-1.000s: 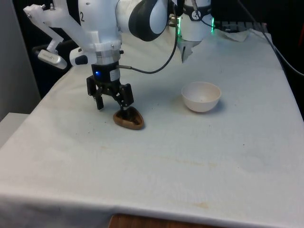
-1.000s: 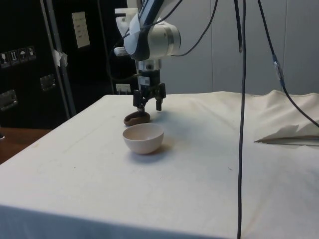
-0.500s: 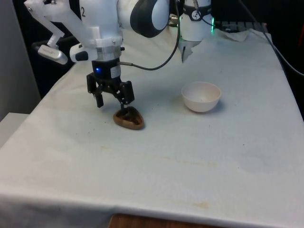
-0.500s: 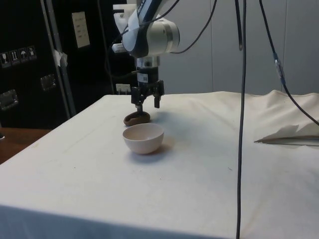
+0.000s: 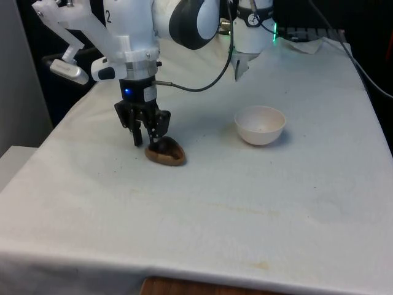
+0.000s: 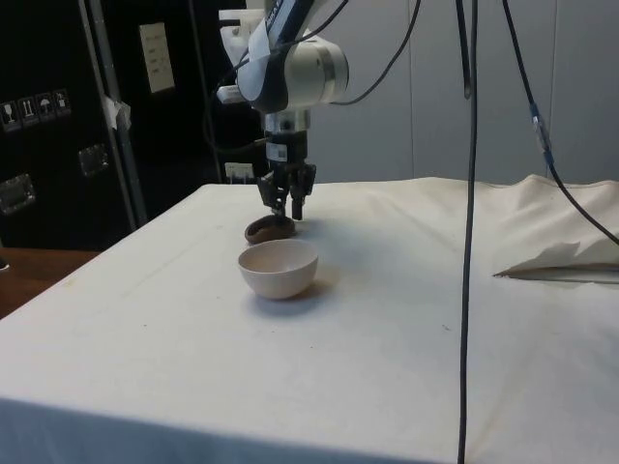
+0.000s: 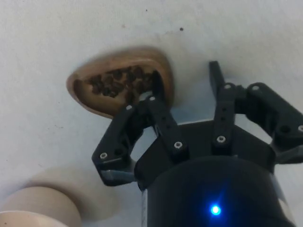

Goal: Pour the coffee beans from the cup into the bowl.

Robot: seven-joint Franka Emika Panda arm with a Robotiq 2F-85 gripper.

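A shallow brown wooden cup (image 5: 167, 155) (image 6: 269, 230) holding dark coffee beans (image 7: 116, 81) rests on the white cloth. My gripper (image 5: 146, 141) (image 6: 287, 210) (image 7: 185, 75) points down over the cup's edge. One finger dips inside the cup among the beans and the other stands outside the rim. A strip of cloth shows between the rim and the outer finger, so the jaws are partly closed but not clamped. The white bowl (image 5: 260, 125) (image 6: 279, 268) (image 7: 28, 215) stands apart, towards the front view's right.
Crumpled white cloth (image 5: 310, 44) lies at the table's far end, and a folded piece (image 6: 566, 261) at the side. Black cables (image 6: 471, 193) hang in front of the side camera. The table's near edge (image 5: 184, 270) runs below.
The fingers have drawn much closer together, from wide apart to straddling the cup's rim. The gripper stays over the cup, which has barely shifted.
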